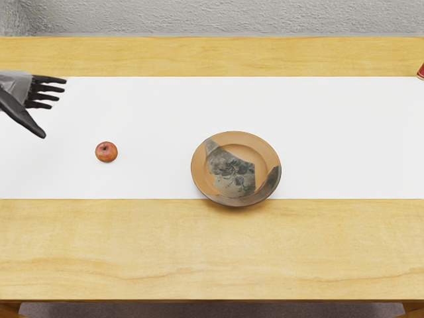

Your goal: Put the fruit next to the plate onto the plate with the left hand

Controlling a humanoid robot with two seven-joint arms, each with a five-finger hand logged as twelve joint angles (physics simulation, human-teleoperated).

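A small red apple (pixel 106 152) lies on the white table runner (pixel 331 132), to the left of a brown plate (pixel 200 165) with a dark pattern in its middle. The apple and the plate are well apart. My left hand (pixel 41 99) comes in at the picture's left edge, up and to the left of the apple, with its dark fingers spread and nothing in them. The right arm does not show.
The runner lies across a wooden table (pixel 212 245). A small red object (pixel 421 71) shows at the far right edge, mostly cut off. A grey wall runs along the back.
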